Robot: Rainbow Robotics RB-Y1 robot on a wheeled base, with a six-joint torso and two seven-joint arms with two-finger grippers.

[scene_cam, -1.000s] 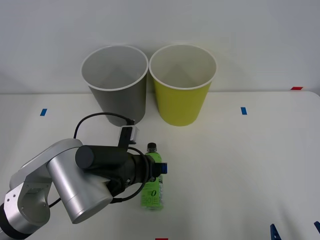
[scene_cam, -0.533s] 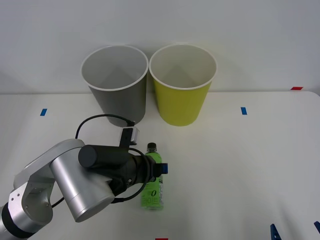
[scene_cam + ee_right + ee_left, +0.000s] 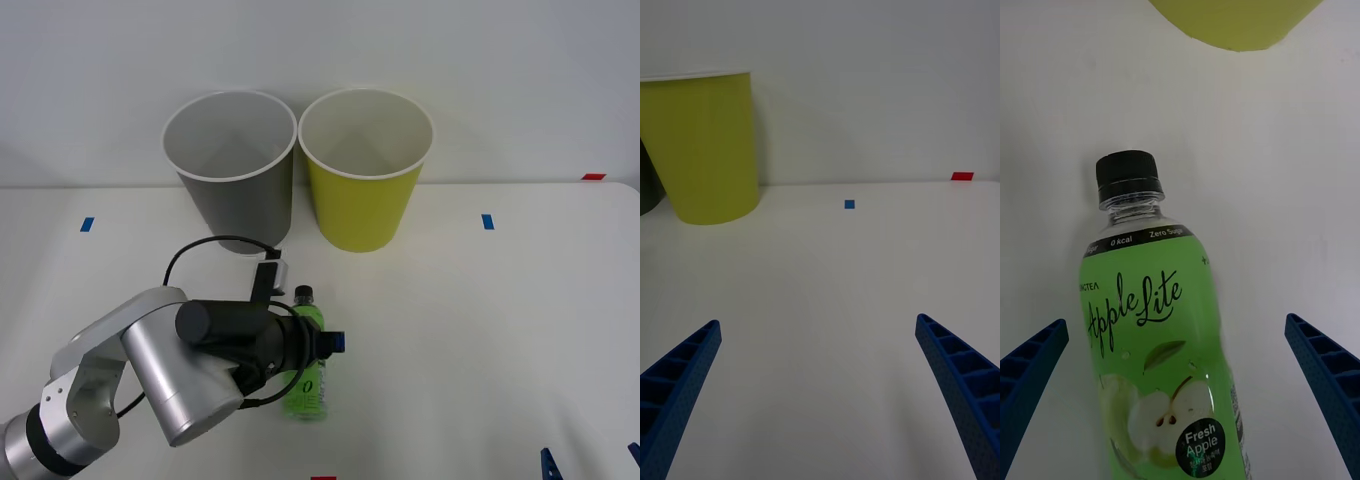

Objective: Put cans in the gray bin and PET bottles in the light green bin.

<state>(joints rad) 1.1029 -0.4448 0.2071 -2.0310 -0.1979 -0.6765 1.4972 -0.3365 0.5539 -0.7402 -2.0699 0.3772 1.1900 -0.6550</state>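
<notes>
In the front view, two tall tapered round bins stand side by side at the upper middle of the frame, against a plain pale wall: one dark gray bin with a white rim (image 3: 240, 205) on the left, one yellow-green bin with a white rim (image 3: 362, 200) on the right, their rims almost touching. Below them, at lower centre, one small plastic bottle with a bright green label and black screw cap (image 3: 308, 375) lies on its side on the white table (image 3: 480, 330), and the left gripper (image 3: 322, 345) on its silver arm reaches in from the lower left and sits at the bottle. Two small blue tape marks and two red ones dot the table. The right gripper (image 3: 590, 460) shows as two blue tips at the lower right corner. In the right wrist view, that gripper (image 3: 820, 390) is spread wide over bare table, grasping nothing, with the yellow-green bin at the upper left. In the left wrist view, the left gripper (image 3: 1180, 390) is released, its two blue ribbed fingers (image 3: 1030, 375) apart either side of the bottle (image 3: 1154, 337), not touching it.
</notes>
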